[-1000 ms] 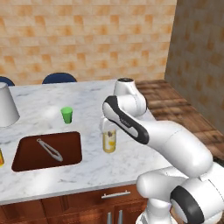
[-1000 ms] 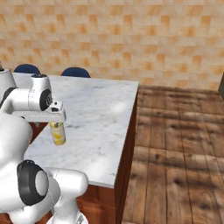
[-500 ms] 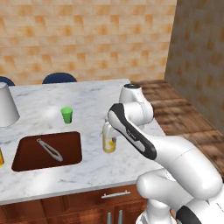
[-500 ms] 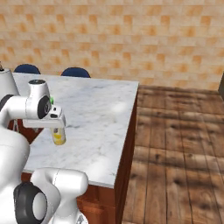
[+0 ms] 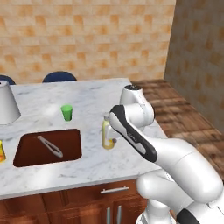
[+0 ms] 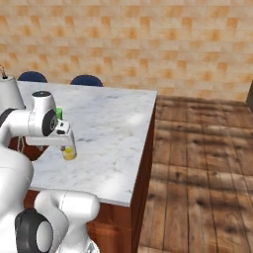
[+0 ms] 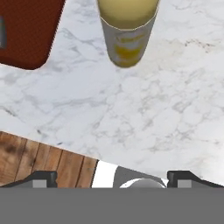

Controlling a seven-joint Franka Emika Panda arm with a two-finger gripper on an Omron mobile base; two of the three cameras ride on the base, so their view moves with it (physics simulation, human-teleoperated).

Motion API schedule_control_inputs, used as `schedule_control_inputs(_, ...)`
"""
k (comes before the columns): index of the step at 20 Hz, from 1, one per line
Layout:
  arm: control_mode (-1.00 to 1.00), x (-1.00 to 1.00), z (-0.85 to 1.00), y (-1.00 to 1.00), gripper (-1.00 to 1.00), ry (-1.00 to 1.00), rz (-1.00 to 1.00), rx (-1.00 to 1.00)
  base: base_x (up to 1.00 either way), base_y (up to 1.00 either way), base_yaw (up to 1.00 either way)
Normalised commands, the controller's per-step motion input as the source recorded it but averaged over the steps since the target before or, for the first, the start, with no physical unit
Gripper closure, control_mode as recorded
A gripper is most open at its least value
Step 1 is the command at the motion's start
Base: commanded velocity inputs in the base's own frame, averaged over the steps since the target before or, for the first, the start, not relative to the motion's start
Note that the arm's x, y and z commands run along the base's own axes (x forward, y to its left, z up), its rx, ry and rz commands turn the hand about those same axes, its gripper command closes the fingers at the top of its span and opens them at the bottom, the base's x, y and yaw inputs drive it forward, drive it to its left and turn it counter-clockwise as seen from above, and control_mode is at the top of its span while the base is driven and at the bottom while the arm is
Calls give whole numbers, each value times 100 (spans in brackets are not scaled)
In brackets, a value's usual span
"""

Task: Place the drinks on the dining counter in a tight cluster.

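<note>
I have the hand (image 7: 112,177) released, jaws wide, nothing in it, just beside the juice bottle (image 5: 106,135). Bottle stands upright on the tabletop (image 5: 87,100), just right of the cutting board, at 12 o'clock in the hand view. Looks like the release step; next I need to back away from the bottle and leave it there.

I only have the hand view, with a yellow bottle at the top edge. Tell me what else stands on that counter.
Observer: A small green cup stands beyond the cutting board, apart from the juice bottle.
Operator: Report what's on the cutting board.
Observer: Metal tongs lie on its brown surface.
Operator: Give me the gripper's position.
Observer: The gripper sits beside the juice bottle's upper part, jaws open, gripping nothing.
</note>
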Motion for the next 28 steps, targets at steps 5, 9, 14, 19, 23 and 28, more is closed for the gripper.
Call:
schedule_control_inputs(5, 100, 0, 0, 0, -100, 0, 0, 0, -51, 6, 41)
schedule_control_inputs(9, 100, 0, 0, 0, -100, 0, 0, 0, -37, 5, 80)
schedule_control_inputs(14, 100, 0, 0, 0, -100, 0, 0, 0, -26, 14, 86)
schedule_control_inputs(19, 100, 0, 0, 0, -100, 0, 0, 0, -13, 14, 98)
schedule_control_inputs(23, 100, 0, 0, 0, -100, 0, 0, 0, -8, 13, 100)
schedule_control_inputs(28, 100, 0, 0, 0, -100, 0, 0, 0, -3, 9, 100)
